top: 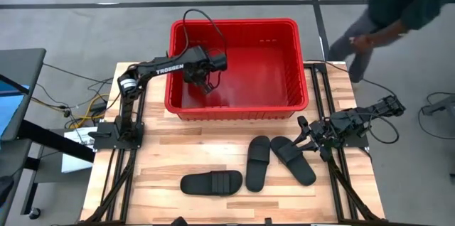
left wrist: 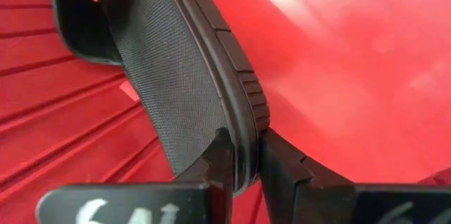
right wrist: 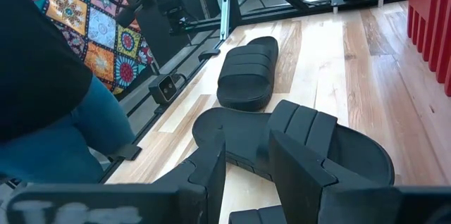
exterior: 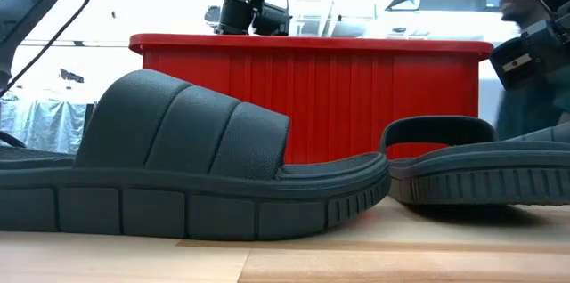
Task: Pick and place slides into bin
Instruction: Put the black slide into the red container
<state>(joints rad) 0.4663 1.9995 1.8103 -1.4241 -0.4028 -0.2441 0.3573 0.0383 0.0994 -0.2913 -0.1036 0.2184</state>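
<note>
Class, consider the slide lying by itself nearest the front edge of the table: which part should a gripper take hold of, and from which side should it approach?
Judging from its pose, grip the lone slide from above, pinching the sole's rim beside the band strap: it lies flat, sole down, clear of the other slides.

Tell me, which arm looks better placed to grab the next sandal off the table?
Probably the right. Its gripper sits open beside the nearest slide, while the left gripper is over the bin, clamped on a slide.
</note>
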